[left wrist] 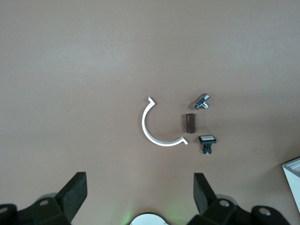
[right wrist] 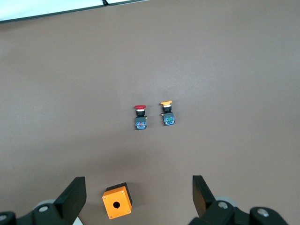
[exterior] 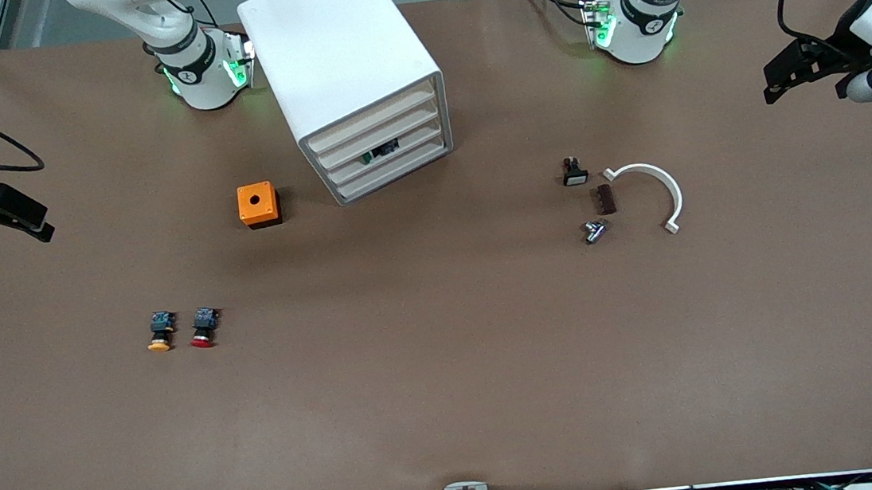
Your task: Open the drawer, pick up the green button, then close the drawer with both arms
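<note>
The left end effector (exterior: 800,78) hangs released, fingers (left wrist: 75,194) spread, over the table (exterior: 451,403) at the left arm's end. The right end effector (exterior: 9,218) waits the same, also released, at the right arm's end. The drawer (exterior: 387,156), third from the top of the cabinet (exterior: 342,54), looks shut; something dark shows at its front, perhaps the button. The drawer should be light and slide easily; I would hook its beige front edge. The button seems small, hard, best pinched across its body.
</note>
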